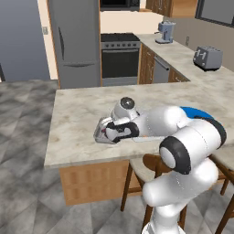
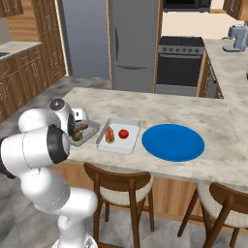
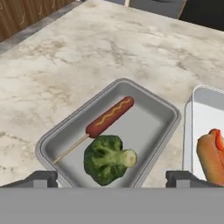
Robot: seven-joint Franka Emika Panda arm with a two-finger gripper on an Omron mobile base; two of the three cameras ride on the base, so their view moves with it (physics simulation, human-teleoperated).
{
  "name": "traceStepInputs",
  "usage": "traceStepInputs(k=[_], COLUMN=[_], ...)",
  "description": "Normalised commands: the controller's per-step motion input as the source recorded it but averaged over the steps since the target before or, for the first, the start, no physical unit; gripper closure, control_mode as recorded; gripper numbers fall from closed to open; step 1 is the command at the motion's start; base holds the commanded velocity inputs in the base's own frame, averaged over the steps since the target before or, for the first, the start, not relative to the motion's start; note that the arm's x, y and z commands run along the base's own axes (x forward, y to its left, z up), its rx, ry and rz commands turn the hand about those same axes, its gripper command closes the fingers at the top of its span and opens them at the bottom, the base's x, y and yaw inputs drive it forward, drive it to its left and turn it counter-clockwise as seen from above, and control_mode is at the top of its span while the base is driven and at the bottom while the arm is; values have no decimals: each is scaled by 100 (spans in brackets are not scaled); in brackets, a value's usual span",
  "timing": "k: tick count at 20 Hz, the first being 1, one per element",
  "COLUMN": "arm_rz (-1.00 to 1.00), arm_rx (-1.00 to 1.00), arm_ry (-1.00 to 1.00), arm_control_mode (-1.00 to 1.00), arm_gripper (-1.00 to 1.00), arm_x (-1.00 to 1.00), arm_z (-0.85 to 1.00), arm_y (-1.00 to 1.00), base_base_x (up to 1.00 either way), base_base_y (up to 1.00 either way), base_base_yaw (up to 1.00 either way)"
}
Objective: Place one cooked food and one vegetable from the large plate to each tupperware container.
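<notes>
Seen from the hand view, the gripper (image 3: 111, 178) hangs with its jaws wide apart and empty, straddling the near end of the grey container (image 3: 162, 107), with the broccoli (image 3: 106, 158) lying loose on the tray floor just ahead of and between the fingertips (image 3: 41, 178). That green piece looks light, lumpy and a little crumbly; were it to need moving again, the stubby pale stem or a gentle pinch across the crown would be the place to take it. Just beyond it, touching or nearly so, lies the sausage on a stick (image 3: 109, 116), slanted across the tray, firm and smooth, likely to roll if nudged, best pinched across its middle. To one side the whitish container (image 2: 118, 134) sits just beside the grey one and holds the hot dog (image 2: 110, 134) and the red tomato (image 2: 123, 133), the tomato round and slippery. Farther along the worktop (image 2: 193, 114), the blue plate (image 2: 173, 142) lies bare. Judging by this, each container has its pair and the placing looks finished.
</notes>
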Motion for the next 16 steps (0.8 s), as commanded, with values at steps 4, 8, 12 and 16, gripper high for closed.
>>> traceStepInputs(k=[4, 8, 12, 16], arm_rz=[-4, -6, -7, -9], arm_rx=[0, 0, 0, 0], arm_ry=[-6, 0, 0, 0], arm_control_mode=[-100, -100, -100, -100], arm_gripper=[-100, -100, -100, -100], arm_x=[-60, -38, -62, -97], arm_z=[94, 100, 98, 71], arm_y=[-53, -31, -39, -66], base_base_x=[0, 0, 0, 0], base_base_y=[0, 0, 0, 0], base_base_yaw=[0, 0, 0, 0])
